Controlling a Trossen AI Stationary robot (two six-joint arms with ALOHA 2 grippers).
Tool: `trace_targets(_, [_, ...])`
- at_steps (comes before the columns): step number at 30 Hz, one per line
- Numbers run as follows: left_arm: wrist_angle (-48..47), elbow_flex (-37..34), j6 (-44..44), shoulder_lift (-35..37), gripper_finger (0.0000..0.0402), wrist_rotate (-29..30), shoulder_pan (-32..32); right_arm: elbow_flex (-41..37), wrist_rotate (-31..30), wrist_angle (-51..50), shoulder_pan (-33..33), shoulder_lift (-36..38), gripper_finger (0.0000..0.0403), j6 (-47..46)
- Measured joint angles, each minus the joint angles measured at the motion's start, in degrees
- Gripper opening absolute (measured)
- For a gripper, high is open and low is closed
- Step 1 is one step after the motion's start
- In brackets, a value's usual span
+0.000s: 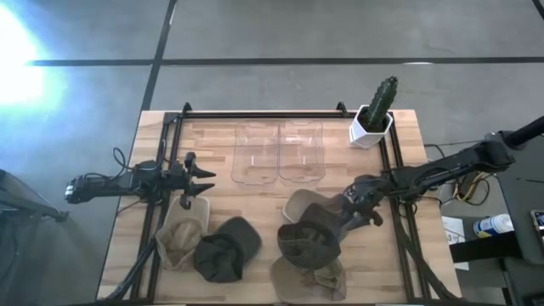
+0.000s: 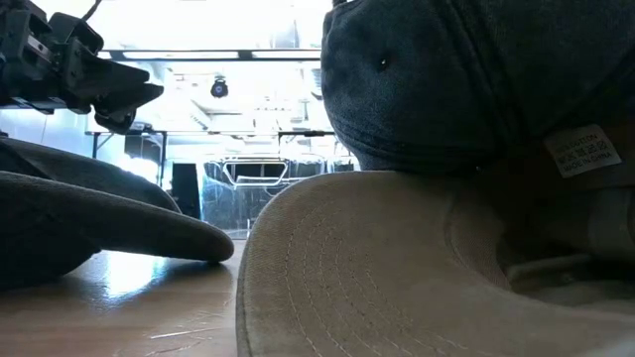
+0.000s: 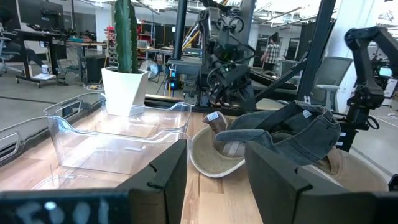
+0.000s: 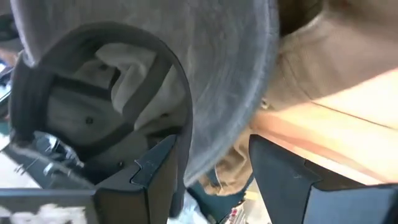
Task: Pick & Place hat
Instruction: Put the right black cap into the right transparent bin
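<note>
Several hats lie on the wooden table. A dark olive cap (image 1: 308,242) (image 2: 446,79) sits on top of tan hats (image 1: 310,276) (image 2: 357,268) at the near right. My right gripper (image 1: 333,225) (image 4: 211,186) is open at this cap, with the cap's rim between its fingers. Another tan hat (image 1: 180,234) and a dark hat (image 1: 225,251) lie at the near left. My left gripper (image 1: 204,176) (image 3: 214,180) hovers open above the table's left side, beyond the left tan hat, touching nothing. My right gripper comes in slanting from the table's right, its open fingers standing on either side of the dark cap's rim (image 4: 214,149). The rim seems to lie against one finger (image 4: 158,177), but I cannot tell whether they truly touch. The cap rests on the tan hats below.
Two clear plastic bins (image 1: 279,153) (image 3: 112,137) stand side by side at the table's far middle. A potted cactus in a white pot (image 1: 378,106) (image 3: 124,56) is at the far right corner. A black frame (image 1: 255,113) runs along the table's edges.
</note>
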State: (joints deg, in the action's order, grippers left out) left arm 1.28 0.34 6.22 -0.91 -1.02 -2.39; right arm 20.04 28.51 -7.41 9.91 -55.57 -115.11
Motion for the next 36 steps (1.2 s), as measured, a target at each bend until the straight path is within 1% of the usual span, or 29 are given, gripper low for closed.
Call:
trace_targets(2, [0.0,0.0,0.0,0.0,0.0156,0.0,0.0,1.14,0.02,1.36,-0.01,-3.42,0.0194,-0.06])
trace_targets(6, [0.01,0.0,0.01,0.0,0.0156,0.0,-0.01,2.89,0.02,7.52,0.0,-10.67,0.0193,-0.26])
trace_targets(8, [0.0,0.0,0.0,0.0,0.0156,0.0,-0.02,4.18,-0.01,10.21,0.0,-14.08,0.0187,-0.12])
trace_targets(11, [0.01,0.0,0.01,0.0,0.0156,0.01,-0.01,7.09,0.01,11.03,0.0,-18.65,0.0158,1.6])
trace_targets(15, [0.0,0.0,0.0,0.0,0.0156,0.01,0.0,11.3,-0.02,11.02,-0.02,-23.27,0.0087,4.85])
trace_targets(18, [0.0,0.0,0.02,0.0,0.0156,0.0,0.0,14.56,-0.12,10.88,-0.04,-25.44,0.003,7.18])
trace_targets(19, [0.0,0.0,0.02,0.0,0.0156,0.02,-0.02,15.55,-0.17,10.71,-0.02,-25.71,0.002,7.79])
trace_targets(22, [0.01,0.0,0.0,0.0,0.0156,0.01,-0.01,18.61,-0.27,9.36,0.0,-25.33,0.0017,9.7])
trace_targets(25, [0.0,0.0,0.01,0.01,0.0156,0.02,-0.01,22.43,-2.3,1.9,-0.02,-22.87,0.0016,15.08])
trace_targets(28, [0.02,0.0,0.0,0.0,0.0156,0.0,0.0,26.07,-6.98,-6.21,-0.24,-19.28,0.0015,22.46])
trace_targets(31, [0.02,0.0,0.01,-0.04,0.0156,0.0,-0.01,29.35,-14.32,-14.82,-1.22,-15.59,0.0015,26.75])
trace_targets(34, [0.0,0.0,0.02,-0.07,0.0156,0.0,-0.01,32.06,-23.31,-19.01,-2.53,-12.62,0.0014,31.44])
trace_targets(36, [0.02,0.0,0.02,-0.07,0.0156,0.0,-0.02,34.32,-32.78,-20.98,-3.44,-10.83,0.0014,35.35])
